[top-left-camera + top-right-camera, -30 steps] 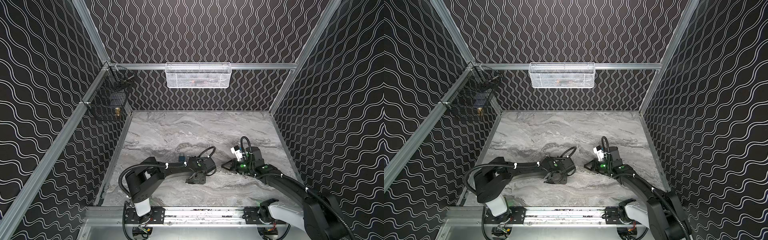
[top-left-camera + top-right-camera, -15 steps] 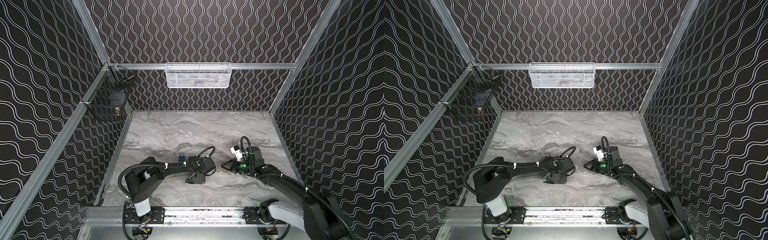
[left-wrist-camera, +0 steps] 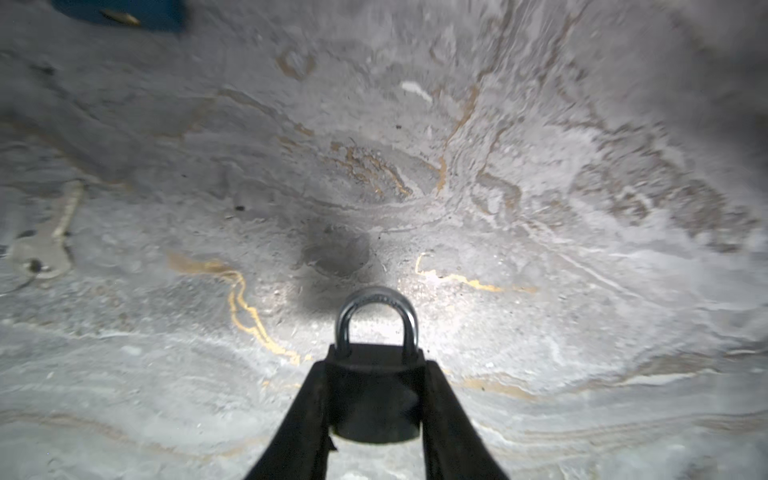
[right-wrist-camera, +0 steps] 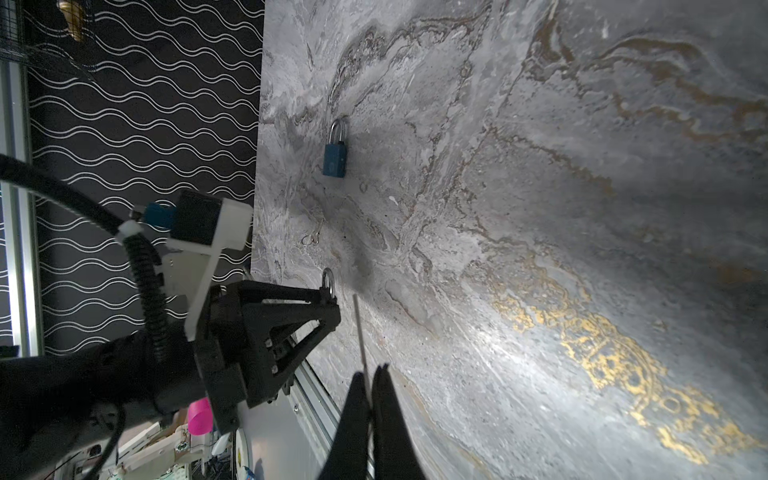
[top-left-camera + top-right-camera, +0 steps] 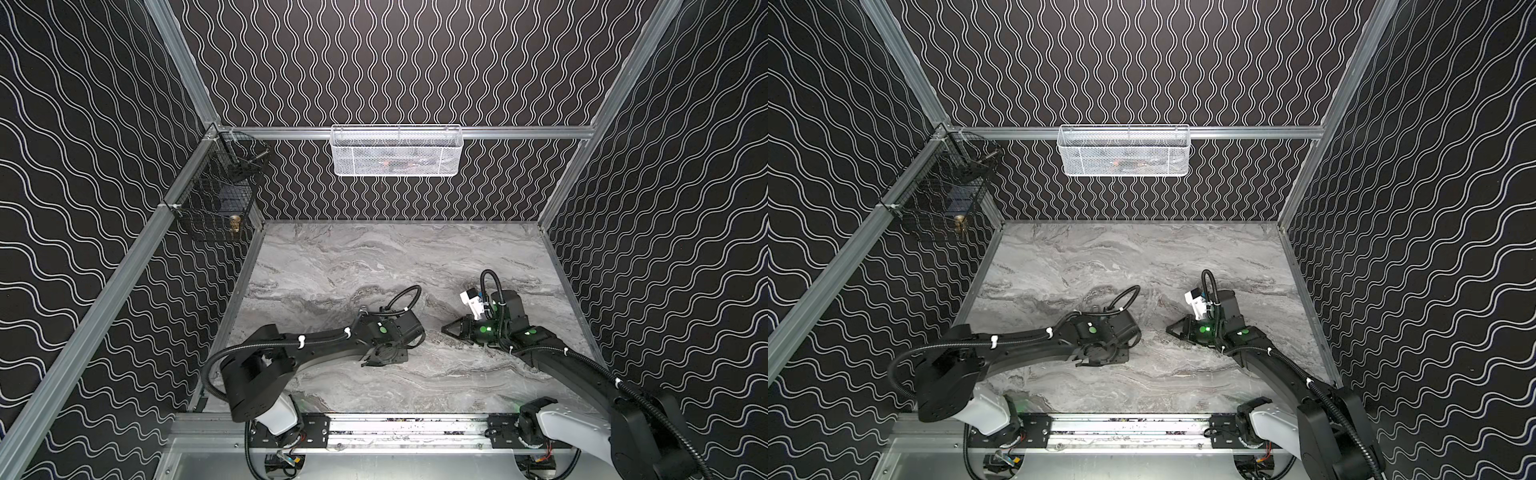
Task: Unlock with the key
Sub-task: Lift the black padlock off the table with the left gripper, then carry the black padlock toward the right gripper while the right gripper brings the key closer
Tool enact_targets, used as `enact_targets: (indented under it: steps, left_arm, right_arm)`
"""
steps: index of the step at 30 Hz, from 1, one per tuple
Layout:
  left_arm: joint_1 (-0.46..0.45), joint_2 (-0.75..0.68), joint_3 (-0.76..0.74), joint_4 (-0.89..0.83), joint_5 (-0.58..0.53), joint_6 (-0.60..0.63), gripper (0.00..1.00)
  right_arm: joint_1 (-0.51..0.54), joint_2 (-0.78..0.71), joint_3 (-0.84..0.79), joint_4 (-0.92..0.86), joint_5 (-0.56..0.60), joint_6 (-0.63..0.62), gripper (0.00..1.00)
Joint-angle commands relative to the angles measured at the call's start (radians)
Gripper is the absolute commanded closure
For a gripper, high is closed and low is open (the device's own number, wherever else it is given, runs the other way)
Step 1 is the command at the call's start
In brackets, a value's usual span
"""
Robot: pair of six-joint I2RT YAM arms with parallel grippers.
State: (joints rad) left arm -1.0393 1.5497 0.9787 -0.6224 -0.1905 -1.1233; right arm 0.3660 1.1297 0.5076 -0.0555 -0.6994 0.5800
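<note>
Above the marble tabletop (image 5: 374, 257), left jaws clamp padlock (image 3: 376, 395), shackle (image 3: 376, 299) forward; right jaws pinch probable key (image 4: 360, 328), edge-on.

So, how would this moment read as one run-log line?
left gripper: grips black padlock | right gripper: grips key | key not yet inserted

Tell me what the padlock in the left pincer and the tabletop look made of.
Padlock: shackle looks like polished steel, with bright mirror glints; body is dark and matte, coating or plastic cover unclear.
Tabletop: grey marble-look surface with gold veins, possibly printed laminate.
</note>
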Motion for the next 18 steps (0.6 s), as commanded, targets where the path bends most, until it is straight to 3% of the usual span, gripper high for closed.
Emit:
enact_targets:
  steps: [1, 7, 18]
  left_arm:
    - [0.01, -0.062, -0.021, 0.004, -0.038, -0.073, 0.74]
    - [0.023, -0.172, -0.055, 0.041, -0.078, -0.178, 0.77]
    - [0.064, -0.23, -0.03, 0.115, -0.069, -0.292, 0.83]
  right_arm:
    - [0.026, -0.012, 0.023, -0.03, 0.036, -0.008, 1.0]
    - [0.151, -0.063, 0.007, 0.013, 0.166, 0.061, 1.0]
    - [0.478, -0.052, -0.094, 0.323, 0.478, 0.254, 1.0]
